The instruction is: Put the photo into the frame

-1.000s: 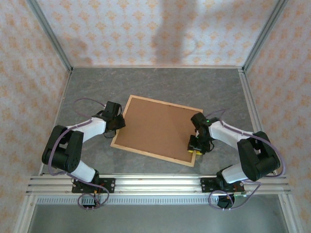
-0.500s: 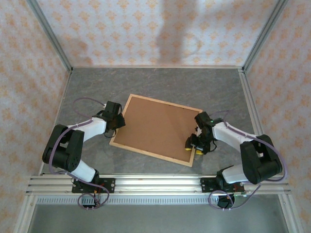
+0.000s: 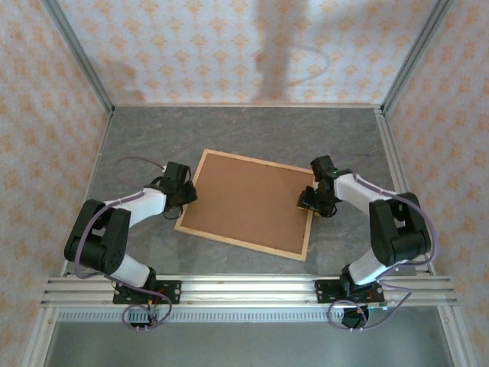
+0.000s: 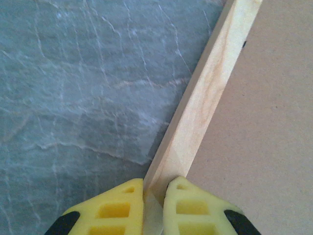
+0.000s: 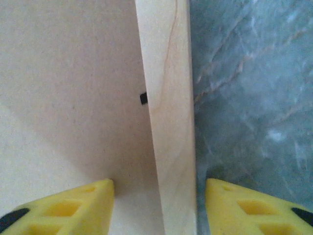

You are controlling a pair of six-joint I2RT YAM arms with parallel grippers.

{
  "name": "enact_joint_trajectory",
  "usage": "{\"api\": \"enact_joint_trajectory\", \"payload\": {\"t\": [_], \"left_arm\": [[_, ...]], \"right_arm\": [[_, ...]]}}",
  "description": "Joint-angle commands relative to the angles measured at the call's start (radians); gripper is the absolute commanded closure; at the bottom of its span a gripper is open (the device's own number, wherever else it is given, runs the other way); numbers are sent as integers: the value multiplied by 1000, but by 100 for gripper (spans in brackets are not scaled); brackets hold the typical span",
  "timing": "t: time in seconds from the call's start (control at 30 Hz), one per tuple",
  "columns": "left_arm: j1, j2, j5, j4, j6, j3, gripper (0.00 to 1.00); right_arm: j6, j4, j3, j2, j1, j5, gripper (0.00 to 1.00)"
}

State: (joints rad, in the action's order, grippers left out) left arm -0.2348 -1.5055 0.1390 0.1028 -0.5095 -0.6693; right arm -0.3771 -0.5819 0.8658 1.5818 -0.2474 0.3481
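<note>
Soft diffuse light; vague shadows on back wall (image 3: pixel 267 53); frame (image 5: pixel 166 122) slightly blurred close-up.

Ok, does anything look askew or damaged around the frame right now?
Only the angle: the frame lies turned against the table edges, its right end nearer the arms. The brown backing board sits flat inside it, with no damage visible. The right gripper straddles the right rail, jaws open, not gripping.

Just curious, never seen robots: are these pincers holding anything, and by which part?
Yes, the frame, by its left strip. The right pincer straddles the frame open, at its right strip; the left pincer sits shut on the left strip.
</note>
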Motion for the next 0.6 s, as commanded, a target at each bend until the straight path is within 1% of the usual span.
{"api": "enact_joint_trajectory", "payload": {"t": [0.0,0.07,0.13,0.27,0.3,0.33,0.4,0.57], "left_arm": [[-22,16,77,141,-75,65,88],[-24,60,89,147,-85,73,87],[-24,110,84,157,-85,69,82],[-18,172,-18,208,-37,14,65],[-10,166,-38,224,-31,-14,61],[1,156,-47,236,6,-38,59],[32,113,-53,250,28,-95,55],[77,-10,-33,260,77,-231,53]], "right_arm": [[21,3,28,25,8,-109,52],[34,5,36,32,8,-128,57],[49,4,48,42,8,-153,63],[82,5,70,59,8,-215,75],[89,7,74,63,8,-227,77],[95,8,76,64,8,-233,79],[105,10,82,68,8,-248,82],[120,17,85,67,8,-260,87]]}}
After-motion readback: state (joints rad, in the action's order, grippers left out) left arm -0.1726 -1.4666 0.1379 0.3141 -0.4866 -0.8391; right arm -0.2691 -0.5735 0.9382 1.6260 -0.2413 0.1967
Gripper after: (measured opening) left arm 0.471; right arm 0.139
